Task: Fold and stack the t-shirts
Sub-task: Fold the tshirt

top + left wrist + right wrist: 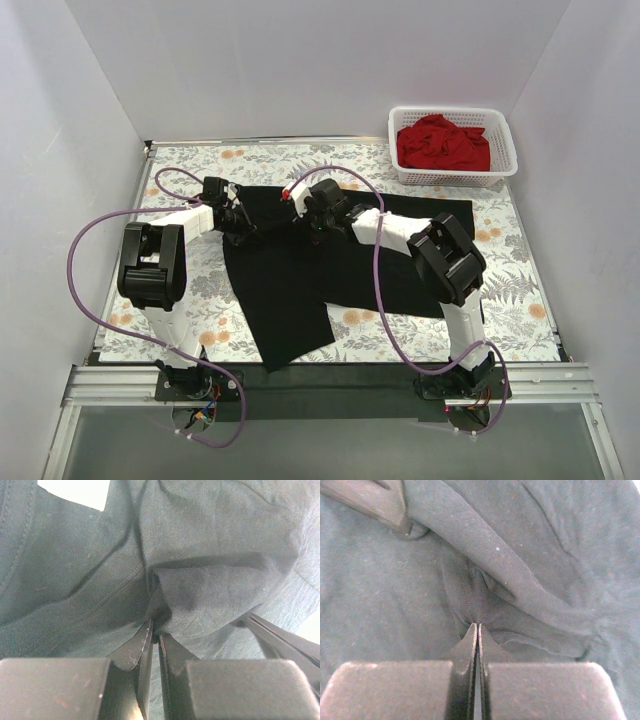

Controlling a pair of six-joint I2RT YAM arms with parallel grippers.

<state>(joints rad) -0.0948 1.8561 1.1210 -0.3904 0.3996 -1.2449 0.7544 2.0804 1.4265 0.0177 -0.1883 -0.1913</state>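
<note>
"Left wrist view: what do the left fingers [142, 670] have?"
"A fold of the black t-shirt [200, 555], clamped between them with only a slit left."
"And the right fingers [465, 680]?"
"Pressed together, with a pucker of the same cloth caught at their tips. The shirt lies spread on the table [510, 290], beneath both pairs. The red t-shirt [442, 143] sits crumpled in the basket [460, 178], well apart beyond the right fingers."
</note>
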